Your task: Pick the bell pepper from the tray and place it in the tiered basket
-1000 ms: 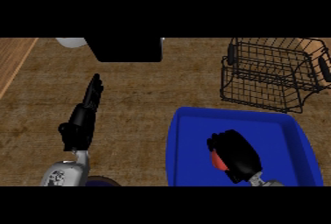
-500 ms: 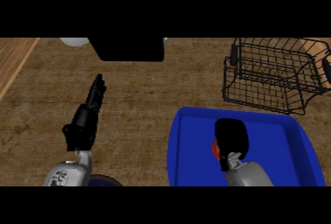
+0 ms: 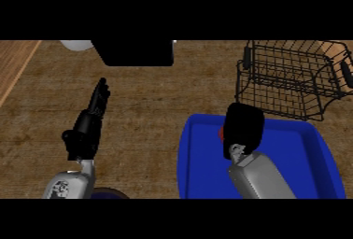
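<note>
No writing is readable anywhere. The bell pepper (image 3: 222, 132) shows only as a red sliver at the far end of the blue tray (image 3: 200, 172), the right hand (image 3: 243, 125) curled round it. The left hand (image 3: 89, 122) rests straight-fingered on the counter at left. The black wire tiered basket (image 3: 293, 77) stands far right.

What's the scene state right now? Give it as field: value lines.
counter: brown wood-grain top
tray: blue, at lower right
bell pepper: red sliver showing at the right hand's edge, over the tray
right hand: black, over the tray's far part, covering most of the pepper; grasp not visible
left hand, fingers straight, pointing away, over the counter at left
tiered basket: black wire, beyond the tray, at upper right
pepper in basket: no
</note>
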Motion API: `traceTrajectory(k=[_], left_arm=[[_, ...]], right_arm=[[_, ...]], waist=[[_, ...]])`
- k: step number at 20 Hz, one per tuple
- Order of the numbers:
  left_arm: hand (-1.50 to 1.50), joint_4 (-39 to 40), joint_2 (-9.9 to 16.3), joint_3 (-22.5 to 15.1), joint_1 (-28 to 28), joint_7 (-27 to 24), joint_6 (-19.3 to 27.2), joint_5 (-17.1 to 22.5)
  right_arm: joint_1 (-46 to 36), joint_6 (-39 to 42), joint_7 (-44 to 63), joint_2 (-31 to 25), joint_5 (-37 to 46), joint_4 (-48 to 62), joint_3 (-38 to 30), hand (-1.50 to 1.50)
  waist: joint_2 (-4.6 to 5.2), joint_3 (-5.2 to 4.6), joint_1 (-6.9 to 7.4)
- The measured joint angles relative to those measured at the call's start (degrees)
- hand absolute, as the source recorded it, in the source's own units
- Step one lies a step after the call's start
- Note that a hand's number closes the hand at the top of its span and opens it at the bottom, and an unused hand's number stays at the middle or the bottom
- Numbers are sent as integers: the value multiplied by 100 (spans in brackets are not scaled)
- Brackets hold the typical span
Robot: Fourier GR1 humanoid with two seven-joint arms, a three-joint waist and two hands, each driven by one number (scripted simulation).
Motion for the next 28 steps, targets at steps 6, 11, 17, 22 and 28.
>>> traceTrajectory(k=[6, 11, 17, 22, 28], left_arm=[[0, 13, -12, 32, -38, 41, 44, -31], [0, 95, -68, -18, -57, -2, 89, -106], [0, -28, -94, -77, 100, -30, 56, -99], [0, 26, -144, -115, 42, 9, 119, -131], [0, -24, -61, -27, 19, -9, 24, -77]], right_arm=[[-714, 674, 169, -20, 163, -1259, -264, 150], [-1541, 1435, 140, -25, 38, -1944, -804, 150], [-2332, 1949, 122, -18, -148, -2238, -1569, 150], [-2902, 1814, 273, -1, -593, -1947, -2305, 150], [-3294, 1587, 69, -317, -482, -1071, -2831, 150]], waist=[[-24, -3, -40], [-28, -5, -49], [-23, -4, -9], [-3, 0, 21], [15, 0, 30]])
